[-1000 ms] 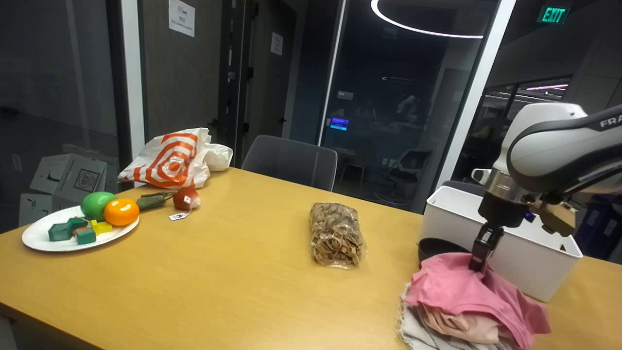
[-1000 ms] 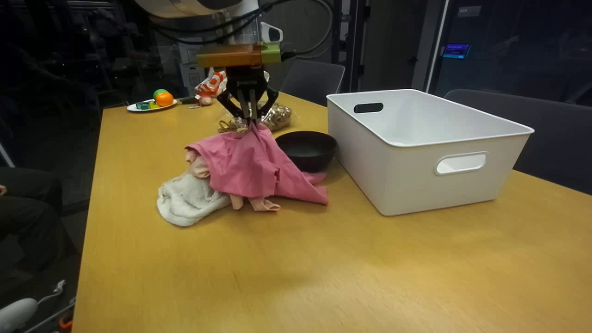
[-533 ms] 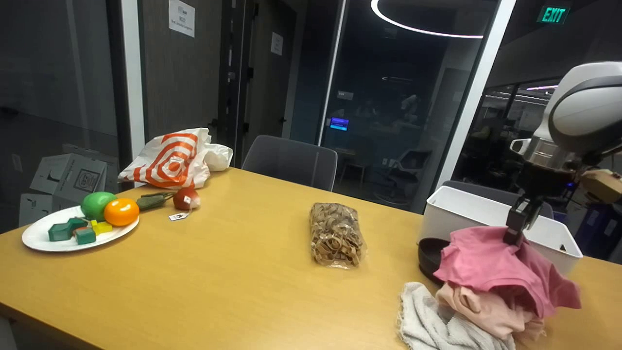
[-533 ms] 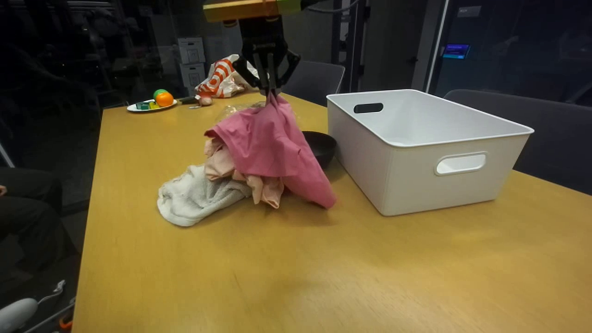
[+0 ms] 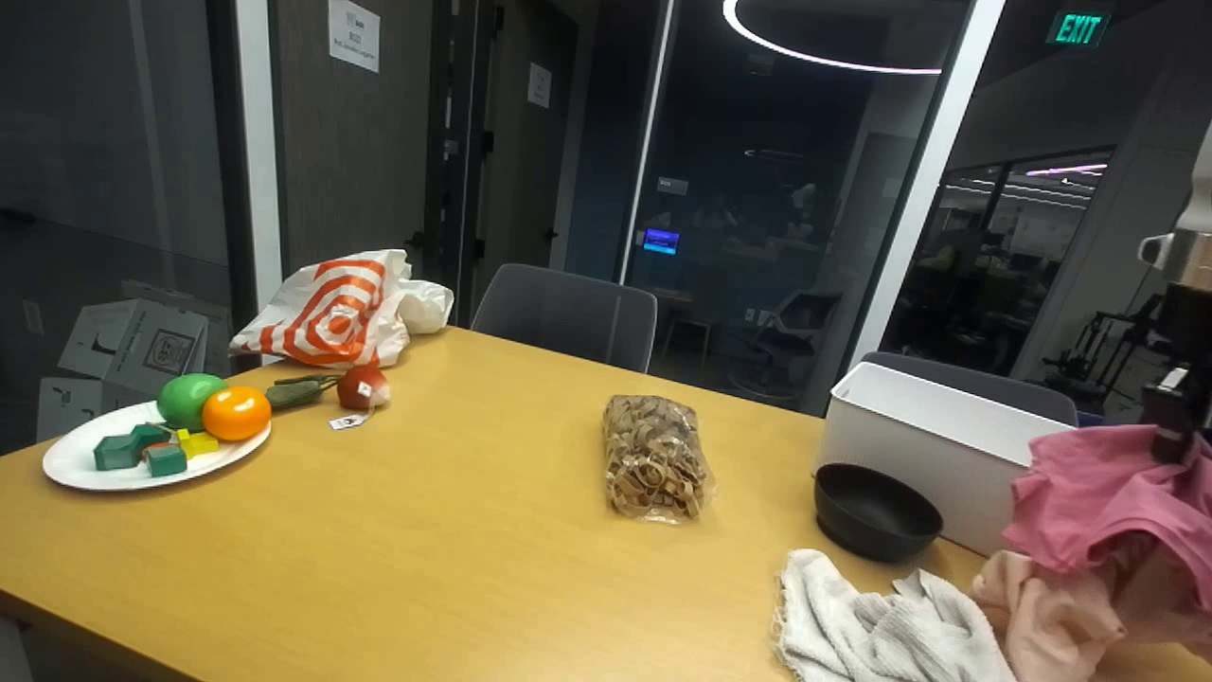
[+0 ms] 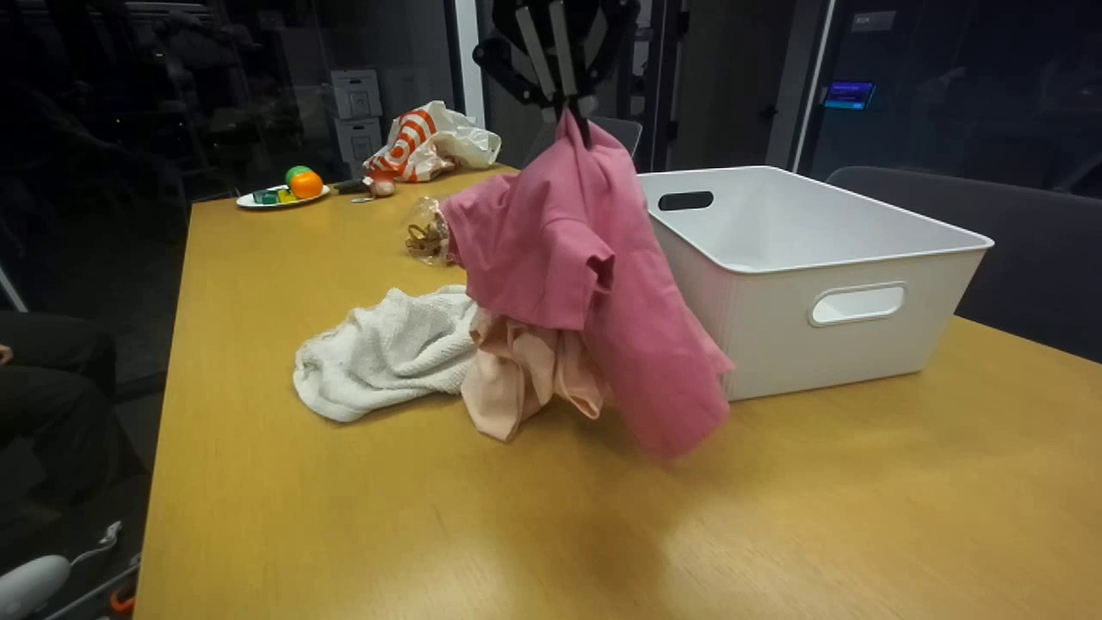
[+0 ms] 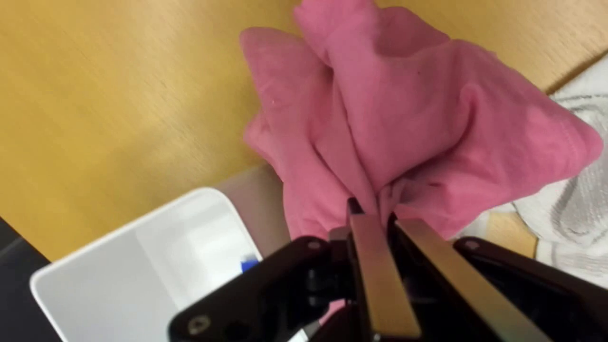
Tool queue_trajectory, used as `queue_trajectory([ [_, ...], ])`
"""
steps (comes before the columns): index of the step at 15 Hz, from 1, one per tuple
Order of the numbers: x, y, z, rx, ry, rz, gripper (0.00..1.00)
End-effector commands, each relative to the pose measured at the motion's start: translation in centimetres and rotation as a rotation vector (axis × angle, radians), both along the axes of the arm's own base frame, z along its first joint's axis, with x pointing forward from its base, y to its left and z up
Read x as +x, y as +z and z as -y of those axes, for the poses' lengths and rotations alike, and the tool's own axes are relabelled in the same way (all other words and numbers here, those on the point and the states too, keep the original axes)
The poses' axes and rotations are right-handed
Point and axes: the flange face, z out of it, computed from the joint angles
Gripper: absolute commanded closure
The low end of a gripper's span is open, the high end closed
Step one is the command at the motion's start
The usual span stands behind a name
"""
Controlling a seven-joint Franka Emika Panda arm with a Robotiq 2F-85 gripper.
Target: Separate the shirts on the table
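My gripper (image 6: 570, 120) is shut on the pink shirt (image 6: 534, 250) and holds it up by a bunched fold. The wrist view shows the pink shirt (image 7: 418, 109) pinched between the fingertips and spreading below them. A peach garment (image 6: 508, 379) sits under the pink shirt, partly covered by it; in an exterior view it shows beside the towel (image 5: 1042, 606). I cannot tell whether the peach garment hangs from the pink shirt. A white cloth (image 6: 387, 353) lies crumpled on the table; it also shows at the right of the wrist view (image 7: 579, 223).
A white bin (image 6: 723, 344) stands right beside the hanging pink shirt. A black bowl (image 5: 876, 511) sits against the bin. A bag of brown bands (image 5: 658, 459) lies mid-table. A plate (image 5: 71, 464) with toy food and a white-and-red plastic bag (image 5: 331, 313) are at the far end.
My gripper has risen and moved away from the white cloth with the pink shirt in it. The peach garment has been dragged along, baring more of the white cloth and the bowl.
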Motion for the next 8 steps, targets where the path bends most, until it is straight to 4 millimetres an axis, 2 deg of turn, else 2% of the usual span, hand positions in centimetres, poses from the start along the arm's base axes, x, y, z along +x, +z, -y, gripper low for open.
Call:
queue_trajectory([
  [1,-2.4,0.7,3.1,-0.073,-0.131,-0.067,0.94],
  [4,-3.9,-1.1,5.6,-0.101,-0.250,-0.158,0.94],
  [5,-4.3,-1.9,6.2,-0.109,-0.281,-0.179,0.69],
  [6,-4.5,-2.4,6.7,-0.109,-0.297,-0.194,0.69],
  [8,-4.5,-3.2,6.8,-0.092,-0.309,-0.204,0.57],
])
